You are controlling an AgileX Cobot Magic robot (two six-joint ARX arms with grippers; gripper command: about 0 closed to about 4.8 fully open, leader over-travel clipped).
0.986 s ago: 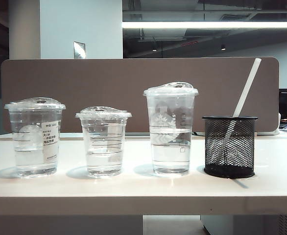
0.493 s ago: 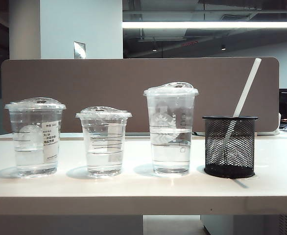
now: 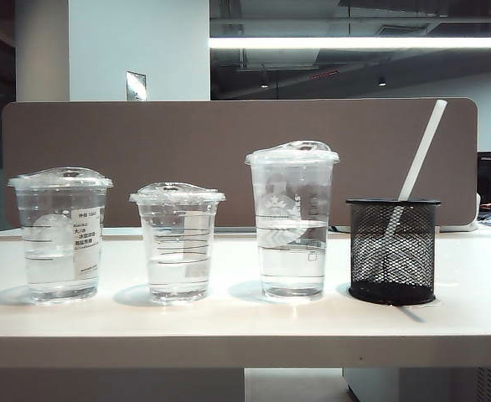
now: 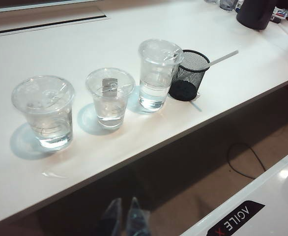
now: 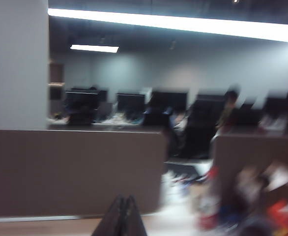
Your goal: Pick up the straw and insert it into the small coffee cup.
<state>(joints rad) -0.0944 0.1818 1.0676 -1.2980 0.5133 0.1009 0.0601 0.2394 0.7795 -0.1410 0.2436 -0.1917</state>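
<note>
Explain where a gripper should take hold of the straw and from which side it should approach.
Grip the straw on its bare upper length above the mesh holder, coming from above. It leans up and right in the exterior view, its lower part caged. Left gripper and right gripper are away from it.

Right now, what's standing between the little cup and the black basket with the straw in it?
The tallest cup stands between the small coffee cup and the black mesh holder holding the straw, seen in the exterior view.
</note>
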